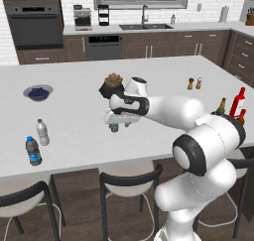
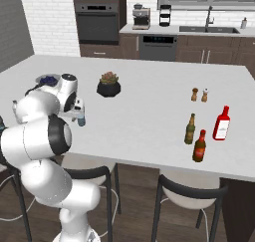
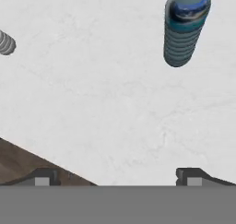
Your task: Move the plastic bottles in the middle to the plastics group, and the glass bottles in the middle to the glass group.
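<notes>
The hand view's top edge cuts off the pale blue bottle (image 3: 185,27).

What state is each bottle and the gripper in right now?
gripper: open, empty.
pale blue bottle: upright mid-counter, not gripped.
blue-label bottle: upright beside white-capped bottle.
red-necked brown bottle: upright beside red bottle and gold-necked bottle, both upright.

Setting: home kitchen.
You face a white island bench (image 1: 149,71) with stools (image 1: 130,185); behind it, wall oven (image 1: 33,24), dishwasher (image 1: 103,46), sink faucet (image 1: 144,14), coffee machine (image 1: 82,18).
</notes>
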Controlling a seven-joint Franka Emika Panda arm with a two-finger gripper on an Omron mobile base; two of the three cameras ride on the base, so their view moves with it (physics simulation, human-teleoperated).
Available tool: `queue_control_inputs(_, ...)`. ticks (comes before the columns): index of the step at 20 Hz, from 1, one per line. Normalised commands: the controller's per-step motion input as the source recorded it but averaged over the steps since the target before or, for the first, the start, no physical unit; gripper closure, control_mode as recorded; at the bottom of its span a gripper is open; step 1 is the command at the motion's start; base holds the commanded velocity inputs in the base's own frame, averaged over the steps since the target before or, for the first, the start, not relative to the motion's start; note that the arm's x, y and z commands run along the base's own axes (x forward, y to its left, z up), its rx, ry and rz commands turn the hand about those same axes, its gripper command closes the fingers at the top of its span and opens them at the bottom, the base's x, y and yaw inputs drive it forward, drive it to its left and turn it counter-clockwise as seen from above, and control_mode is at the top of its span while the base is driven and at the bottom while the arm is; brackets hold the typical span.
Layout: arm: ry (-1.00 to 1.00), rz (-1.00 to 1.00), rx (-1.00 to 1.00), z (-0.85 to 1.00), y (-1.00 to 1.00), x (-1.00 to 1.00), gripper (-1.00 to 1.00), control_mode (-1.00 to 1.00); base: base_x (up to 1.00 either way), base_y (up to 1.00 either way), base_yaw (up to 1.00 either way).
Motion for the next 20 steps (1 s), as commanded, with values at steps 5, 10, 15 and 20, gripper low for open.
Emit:
queue_control_inputs(5,-0.01,-0.26,-0.03,0.01,-0.23,0.63,-1.00,-1.00,0.00,0.00,0.00)
queue_control_inputs(10,-0.02,-0.25,-0.08,0.00,-0.10,0.54,-1.00,-1.00,0.00,0.00,0.00)
queue_control_inputs(15,-0.03,-0.16,-0.03,0.00,0.00,0.49,-1.00,-1.00,0.00,0.00,0.00)
queue_control_inputs(20,-0.05,-0.05,-0.03,0.00,0.00,0.40,-1.00,-1.00,0.00,0.00,0.00)
